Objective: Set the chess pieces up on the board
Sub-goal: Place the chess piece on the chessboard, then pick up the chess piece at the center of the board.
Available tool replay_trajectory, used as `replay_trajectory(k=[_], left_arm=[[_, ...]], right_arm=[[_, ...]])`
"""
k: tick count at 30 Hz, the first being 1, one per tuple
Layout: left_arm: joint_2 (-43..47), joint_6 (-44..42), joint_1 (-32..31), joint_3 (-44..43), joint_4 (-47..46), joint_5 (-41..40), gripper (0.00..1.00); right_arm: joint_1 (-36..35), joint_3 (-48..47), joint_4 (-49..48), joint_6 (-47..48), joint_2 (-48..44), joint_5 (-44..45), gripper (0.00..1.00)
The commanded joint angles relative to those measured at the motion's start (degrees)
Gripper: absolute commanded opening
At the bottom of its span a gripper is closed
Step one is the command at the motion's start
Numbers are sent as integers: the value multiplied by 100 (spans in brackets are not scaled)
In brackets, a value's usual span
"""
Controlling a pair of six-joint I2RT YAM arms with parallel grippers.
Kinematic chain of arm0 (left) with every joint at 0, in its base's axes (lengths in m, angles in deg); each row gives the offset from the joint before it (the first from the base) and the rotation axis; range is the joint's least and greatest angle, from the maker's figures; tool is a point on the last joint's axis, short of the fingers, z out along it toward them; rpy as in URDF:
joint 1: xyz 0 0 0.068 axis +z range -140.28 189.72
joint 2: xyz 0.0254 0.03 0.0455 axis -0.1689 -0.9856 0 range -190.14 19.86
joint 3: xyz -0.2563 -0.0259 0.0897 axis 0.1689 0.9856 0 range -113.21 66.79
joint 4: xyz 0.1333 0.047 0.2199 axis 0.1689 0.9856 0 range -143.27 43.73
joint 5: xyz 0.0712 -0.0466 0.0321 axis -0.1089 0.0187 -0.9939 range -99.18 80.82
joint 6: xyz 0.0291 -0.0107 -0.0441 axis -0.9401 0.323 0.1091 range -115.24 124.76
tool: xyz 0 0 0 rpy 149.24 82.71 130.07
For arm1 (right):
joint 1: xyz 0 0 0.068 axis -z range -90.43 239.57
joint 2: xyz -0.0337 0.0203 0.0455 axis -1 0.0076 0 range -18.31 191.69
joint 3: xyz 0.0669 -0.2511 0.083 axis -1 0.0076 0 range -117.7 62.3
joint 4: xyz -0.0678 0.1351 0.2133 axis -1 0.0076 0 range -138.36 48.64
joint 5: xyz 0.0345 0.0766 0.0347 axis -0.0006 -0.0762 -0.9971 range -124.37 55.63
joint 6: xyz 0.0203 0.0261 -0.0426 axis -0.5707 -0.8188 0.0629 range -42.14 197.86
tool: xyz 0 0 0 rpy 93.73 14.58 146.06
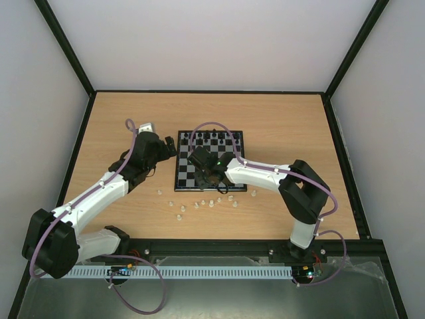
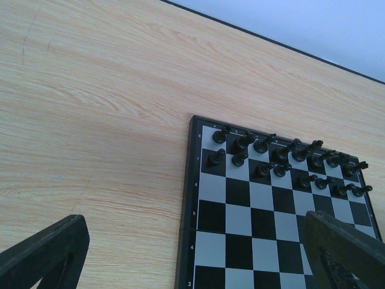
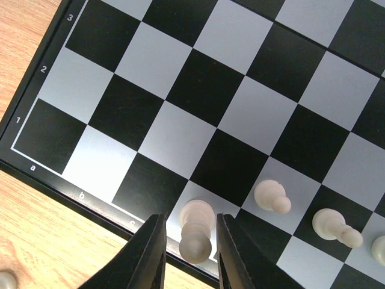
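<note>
The board lies mid-table, with black chessmen filling its far two rows. My right gripper hangs over the board's near edge. Its jaws stand on either side of a white piece that rests upright on a first-row square, with a thin gap on each side. Three more white pieces stand on squares to its right. Several white pieces lie loose on the table in front of the board. My left gripper is wide open and empty above the board's left rim.
One loose white piece lies on the wood just off the board's near-left corner. The wooden table is walled by a black frame and white panels. Purple cables loop over both arms.
</note>
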Motion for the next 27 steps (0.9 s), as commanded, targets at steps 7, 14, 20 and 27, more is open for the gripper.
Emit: replay_trajectory(k=[7,14,20,27], left_arm=[[68,-23,-7,-11,-4,-64,99],[73,-43,-7,0,-25,-47,100],[60,-33,-7,10,-33,-34,99],[51,-34,-7,11,-40,-29,99]], right_arm=[[22,101,368,-62,-804,106,37],[-16,741,447,-203,-1516,-146,37],[-243,1443,331,-401,-1936,-443,38],[-649,1698,155,-570,-1835,-565,38]])
